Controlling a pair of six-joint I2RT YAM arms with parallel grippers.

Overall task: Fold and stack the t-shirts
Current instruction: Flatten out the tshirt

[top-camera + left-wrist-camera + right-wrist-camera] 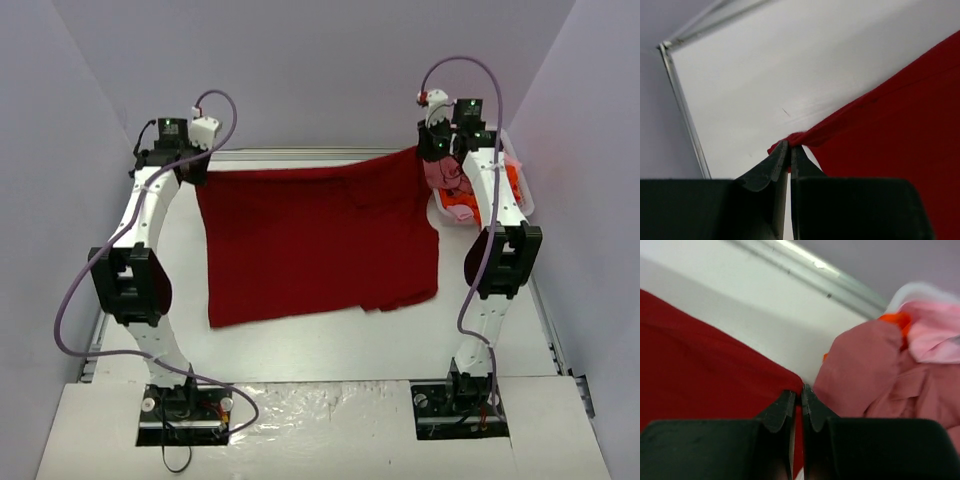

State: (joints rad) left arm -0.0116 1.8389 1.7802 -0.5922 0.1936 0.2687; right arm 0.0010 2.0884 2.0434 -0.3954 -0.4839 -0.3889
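1. Top external view gives you the dark red t-shirt point(315, 240) spread across the middle of the frame over the white tabletop point(330, 345). Its far edge is drawn in a line between your two hands.
2. Your left hand point(196, 174), at the upper left of that frame, is clamped on the shirt's far left corner. In the left wrist view you can see both tips pressed together with a small bunch of red cloth pinched between them.
3. Your right hand point(432, 152), at the upper right, is clamped on the far right corner. In the right wrist view the tips meet on the red edge, just beside the other clothes.
4. The shirt's near edge crosses the centre of the top frame, sitting lower at the left than at the right, with a few wrinkles near its lower right corner.
5. At the right edge of the top frame you have the white basket point(522, 195), partly hidden by the right arm. Heaped there are a salmon t-shirt point(865, 365), a pink t-shirt point(935, 337) and a bright orange t-shirt point(896, 320).
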